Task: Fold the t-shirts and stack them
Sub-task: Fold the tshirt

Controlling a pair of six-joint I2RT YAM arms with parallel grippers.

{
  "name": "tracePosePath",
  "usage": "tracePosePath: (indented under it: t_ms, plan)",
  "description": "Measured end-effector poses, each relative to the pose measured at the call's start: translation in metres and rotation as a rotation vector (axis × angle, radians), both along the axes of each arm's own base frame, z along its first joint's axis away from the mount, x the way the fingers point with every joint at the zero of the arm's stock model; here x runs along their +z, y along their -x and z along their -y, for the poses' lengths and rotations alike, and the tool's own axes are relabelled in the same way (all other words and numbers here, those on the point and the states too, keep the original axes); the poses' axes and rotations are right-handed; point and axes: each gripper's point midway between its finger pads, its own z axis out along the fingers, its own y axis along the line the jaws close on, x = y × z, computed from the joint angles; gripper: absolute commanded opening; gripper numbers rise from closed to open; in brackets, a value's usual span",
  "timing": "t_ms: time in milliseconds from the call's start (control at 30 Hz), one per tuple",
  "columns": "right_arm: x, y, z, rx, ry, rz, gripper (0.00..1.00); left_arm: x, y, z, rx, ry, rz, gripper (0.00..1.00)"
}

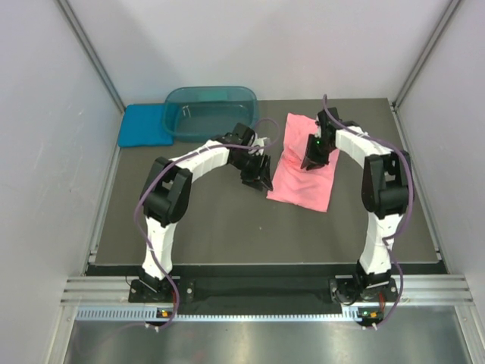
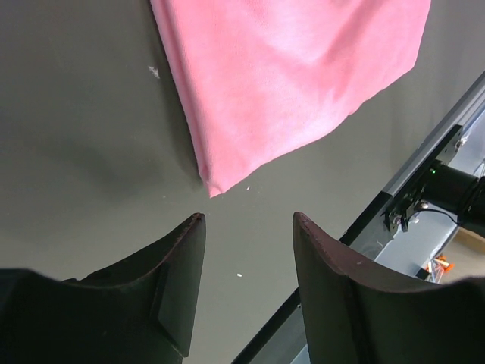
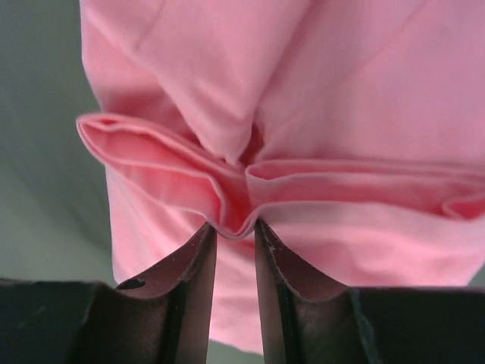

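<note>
Fingers (image 3: 193,280) of the right gripper (image 3: 236,227) stand narrow, drawn close on a bunched fold of the salmon-pink t-shirt (image 3: 318,83) that lies loose at their tips. In the right wrist view the cloth rises in soft ridges just above the fingertips. From overhead, this gripper sits on the upper middle of the pink shirt. The shirt lies as a folded oblong at right of centre on the dark table mat (image 1: 204,220), slanting slightly from upper right to lower left.

Over at the left gripper (image 2: 248,224), the fingers (image 2: 182,265) are held apart, with only bare mat showing between them. The shirt's nearest corner lies just ahead of their tips, not touching. Seen from above, this gripper hangs just beside the shirt's left edge.

At the upper left of the mat the teal-blue t-shirt (image 1: 144,125) lies folded flat, just beside the left side of the dark teal see-through tub (image 1: 212,114) and well apart from both grippers.
</note>
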Motion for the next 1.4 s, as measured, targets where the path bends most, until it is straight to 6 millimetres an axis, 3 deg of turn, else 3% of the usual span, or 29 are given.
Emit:
tracePosePath:
  t_ms: [233,433,500,567,767,867,1033,1167,1400]
  plan:
    - [-0.011,-0.047,0.003,-0.038,0.029,0.034,0.34,0.008,0.001,-0.004,-0.012,0.001,0.023,0.63]
    - [0.004,-0.059,0.016,-0.042,0.058,0.08,0.5,0.009,0.01,-0.007,-0.023,0.013,0.006,0.67]
    - [0.007,-0.041,0.022,-0.028,0.069,0.077,0.58,0.008,0.013,-0.006,-0.022,0.017,-0.013,0.67]
    - [0.014,-0.007,0.032,-0.025,0.083,0.047,0.61,0.008,0.014,-0.005,-0.022,0.027,-0.026,0.66]
    - [0.04,0.085,0.053,-0.005,0.031,0.069,0.61,0.0,0.007,0.009,0.003,0.067,-0.08,0.63]
    - [0.029,0.12,0.065,-0.036,-0.012,0.052,0.6,-0.012,0.004,0.011,0.032,0.055,-0.123,0.6]
    - [-0.018,0.162,0.068,-0.114,-0.144,-0.075,0.57,-0.03,0.0,0.008,0.103,-0.003,-0.167,0.61]
    - [-0.029,0.164,0.063,-0.146,-0.217,-0.099,0.57,-0.031,-0.001,0.009,0.143,-0.009,-0.198,0.62]
    - [-0.028,0.147,0.056,-0.176,-0.323,-0.076,0.57,-0.032,-0.002,0.011,0.188,-0.011,-0.242,0.62]
